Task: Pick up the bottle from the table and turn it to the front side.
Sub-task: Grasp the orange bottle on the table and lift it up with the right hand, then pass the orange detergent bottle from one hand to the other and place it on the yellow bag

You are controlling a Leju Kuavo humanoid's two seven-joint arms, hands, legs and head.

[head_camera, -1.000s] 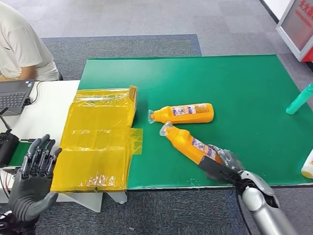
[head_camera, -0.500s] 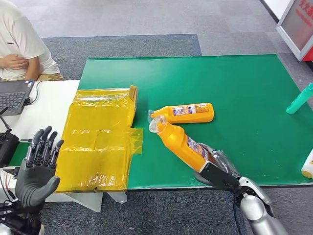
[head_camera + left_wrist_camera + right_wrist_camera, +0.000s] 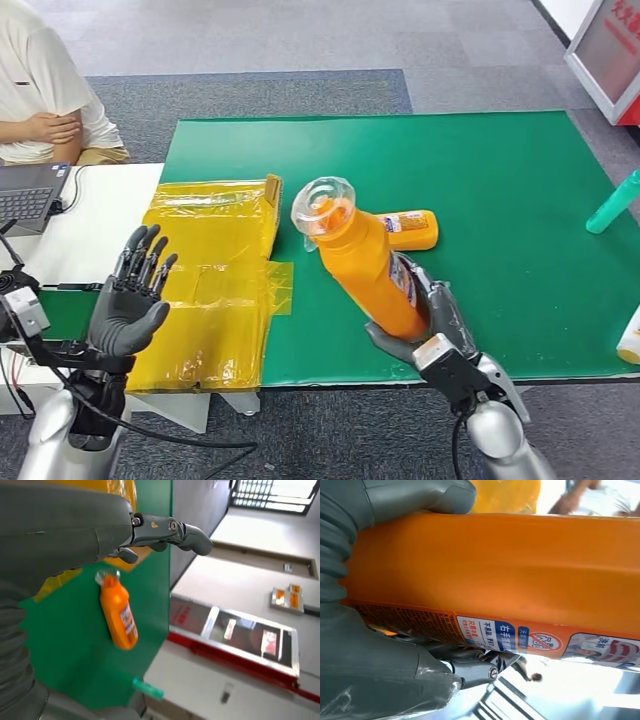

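Green mat (image 3: pixel 490 180) is covering the table; yellow plastic sheet (image 3: pixel 200 290) is lying at the mat's left edge. Right hand (image 3: pixel 430 325) is gripping the orange bottle (image 3: pixel 362 265) by its base, holding it tilted above the mat's near edge, clear cap toward the sheet. A second orange bottle (image 3: pixel 411 228) is lying on the mat just behind it. Left hand (image 3: pixel 132 305) is hovering over the sheet's left side, fingers spread, holding nothing.

head view overlooks green mat (image 3: pixel 490 200); wrist views sit close.
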